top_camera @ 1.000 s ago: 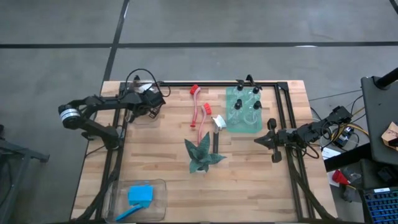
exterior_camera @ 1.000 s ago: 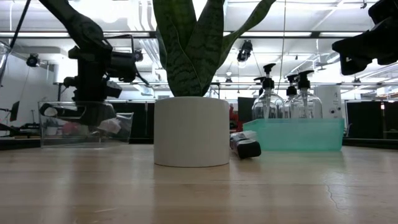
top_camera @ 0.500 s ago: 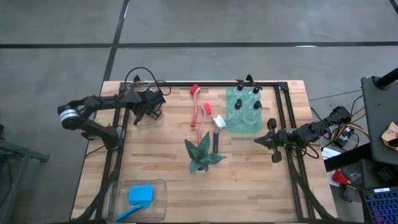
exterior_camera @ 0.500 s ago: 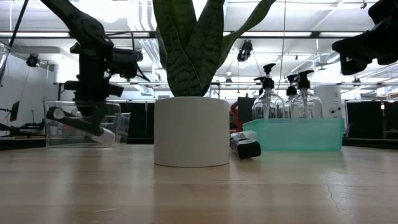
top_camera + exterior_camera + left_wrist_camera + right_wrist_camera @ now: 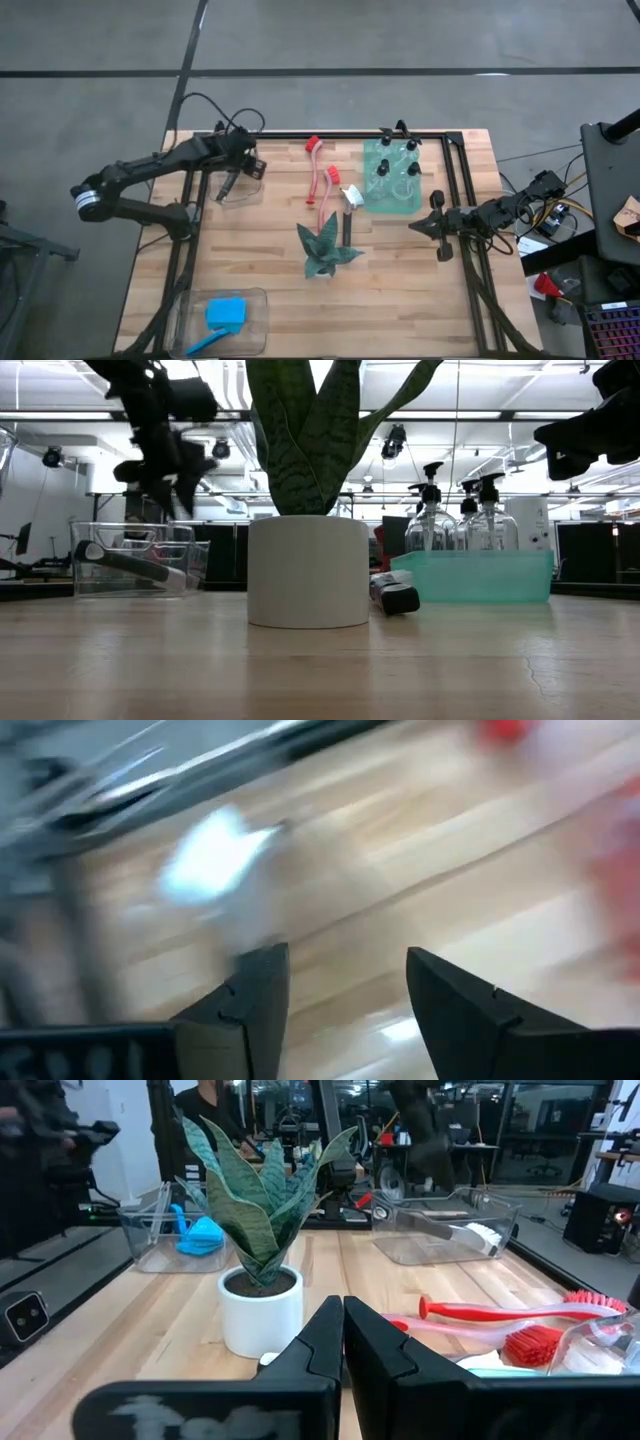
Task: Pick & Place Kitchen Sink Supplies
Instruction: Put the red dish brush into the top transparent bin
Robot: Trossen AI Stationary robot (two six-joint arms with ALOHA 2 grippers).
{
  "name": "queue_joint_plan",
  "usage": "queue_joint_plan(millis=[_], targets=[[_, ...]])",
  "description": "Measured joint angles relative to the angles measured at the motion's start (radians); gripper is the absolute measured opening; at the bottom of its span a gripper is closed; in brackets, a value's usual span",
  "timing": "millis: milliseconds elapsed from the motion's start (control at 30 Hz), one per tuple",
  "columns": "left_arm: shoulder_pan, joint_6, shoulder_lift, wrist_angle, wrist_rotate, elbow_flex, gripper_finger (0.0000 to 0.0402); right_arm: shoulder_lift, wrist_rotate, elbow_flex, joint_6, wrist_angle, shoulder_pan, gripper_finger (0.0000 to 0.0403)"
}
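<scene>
Hovering above the clear bin (image 5: pixel 238 186) at the upper left of the high view, my left gripper (image 5: pixel 247 160) stands with its fingers apart and nothing between them; the left wrist view confirms the gap, though it is badly smeared and I would not vouch for what lies beneath. A white-headed dish brush (image 5: pixel 130 563) lies slantwise inside that bin, one end propped against the wall, most likely because it is too long to lie flat.

My right gripper (image 5: pixel 418 226) waits at the right of centre, fingers pressed together and holding nothing.

Two red brushes (image 5: pixel 321 176) lie on bare wood in the upper middle, with another white-headed brush (image 5: pixel 349 205) just beside the teal tray (image 5: pixel 392 198). That tray holds the black-capped bottles (image 5: pixel 397 162) upright and grouped. A second clear bin (image 5: pixel 258 325) at the lower left holds a blue dustpan (image 5: pixel 225 311).

The plant (image 5: pixel 325 248) stands in the middle, between the brushes and the dustpan bin. Judgement: sorting by kind is partly done, with brushes outstanding.
</scene>
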State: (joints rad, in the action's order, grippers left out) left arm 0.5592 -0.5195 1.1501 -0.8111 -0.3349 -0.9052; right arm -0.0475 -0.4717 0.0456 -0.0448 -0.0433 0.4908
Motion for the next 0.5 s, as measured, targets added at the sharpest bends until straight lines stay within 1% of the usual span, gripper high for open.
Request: queue_joint_plan(millis=[67, 133, 233, 367, 500], targets=[[-0.005, -0.032, -0.025, 0.091, 0.092, -0.006, 0.0193, 0.000, 0.000, 0.000, -0.003, 0.000, 0.000, 0.0009], [-0.012, -0.034, -0.032, 0.208, 0.189, -0.006, 0.0193, 0.000, 0.000, 0.000, -0.009, 0.000, 0.000, 0.0009], [-0.039, -0.064, -0.010, 0.363, 0.287, -0.006, 0.0193, 0.000, 0.000, 0.000, 0.000, 0.000, 0.000, 0.0009], [-0.073, -0.112, 0.060, 0.510, 0.343, -0.006, 0.0193, 0.000, 0.000, 0.000, -0.008, 0.000, 0.000, 0.0009], [-0.100, -0.170, 0.157, 0.592, 0.360, -0.015, 0.0193, 0.000, 0.000, 0.000, -0.003, 0.000, 0.000, 0.0009]])
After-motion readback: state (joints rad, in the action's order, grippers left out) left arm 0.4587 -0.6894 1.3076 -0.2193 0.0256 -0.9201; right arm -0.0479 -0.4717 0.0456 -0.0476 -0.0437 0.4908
